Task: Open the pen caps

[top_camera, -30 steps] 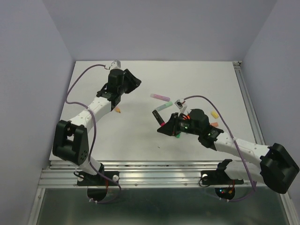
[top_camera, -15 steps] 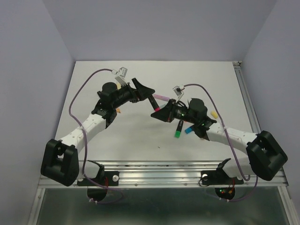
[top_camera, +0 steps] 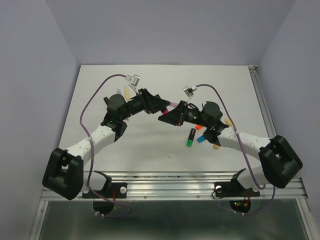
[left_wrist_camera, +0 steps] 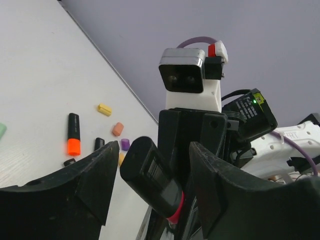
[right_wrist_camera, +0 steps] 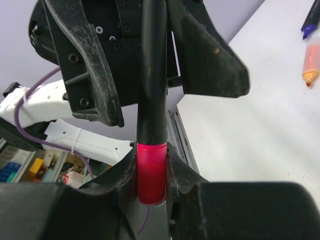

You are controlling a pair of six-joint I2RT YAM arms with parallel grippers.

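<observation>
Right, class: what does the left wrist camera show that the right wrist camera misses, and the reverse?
Only the left wrist view: the right arm's camera, a black pen with an orange end, a yellow cap, an orange cap and a purple cap. Only the right wrist view: an orange pen lying flat. Both: the held pen's black barrel between the left gripper's fingers, the right gripper shut on its pink end, and the table.
</observation>
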